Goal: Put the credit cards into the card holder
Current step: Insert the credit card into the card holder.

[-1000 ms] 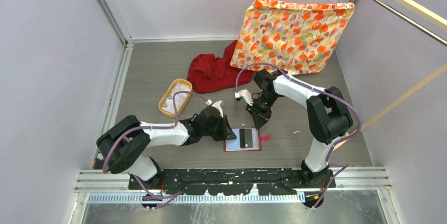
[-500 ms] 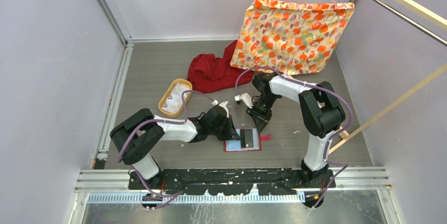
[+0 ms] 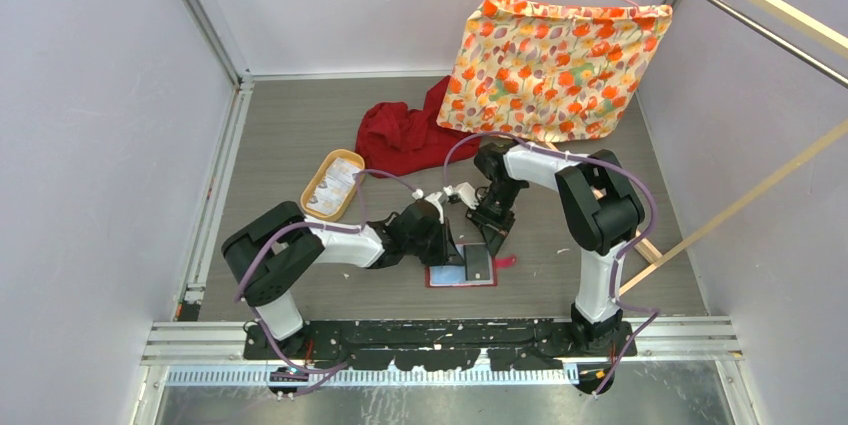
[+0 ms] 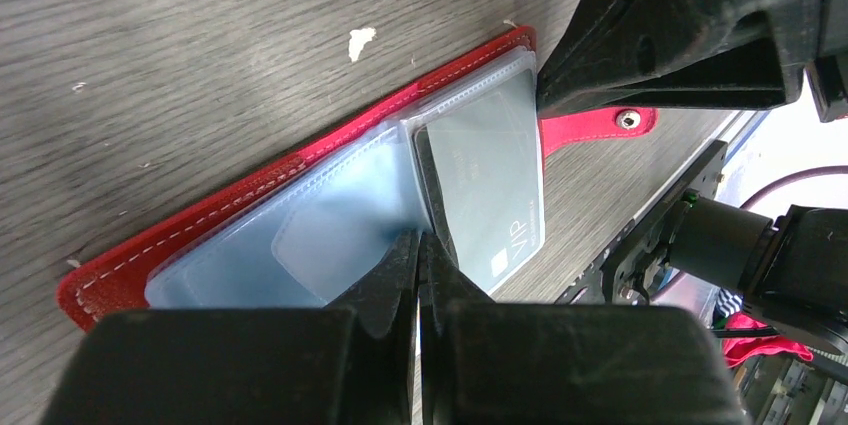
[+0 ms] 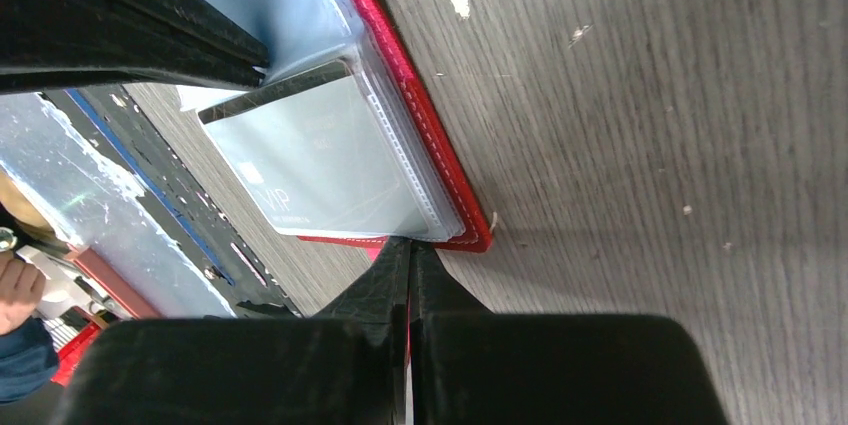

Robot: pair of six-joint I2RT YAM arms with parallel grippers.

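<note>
The red card holder lies open on the floor between the arms, its clear pockets up. A dark credit card printed "VIP" sits in a clear pocket on its right half, also in the left wrist view and the right wrist view. My left gripper is shut, its tips against the card's left edge. My right gripper is shut, its tips at the holder's far right edge, by the snap tab.
A tan oval tray holding whitish cards stands to the left behind the left arm. A red cloth lies behind the arms. A patterned cloth hangs on a hanger at the back right. Walls close in on both sides.
My left gripper has moved right across the holder, and the dark card has slid right with it into the right-hand pocket. My right gripper has shifted slightly toward the holder's edge.
</note>
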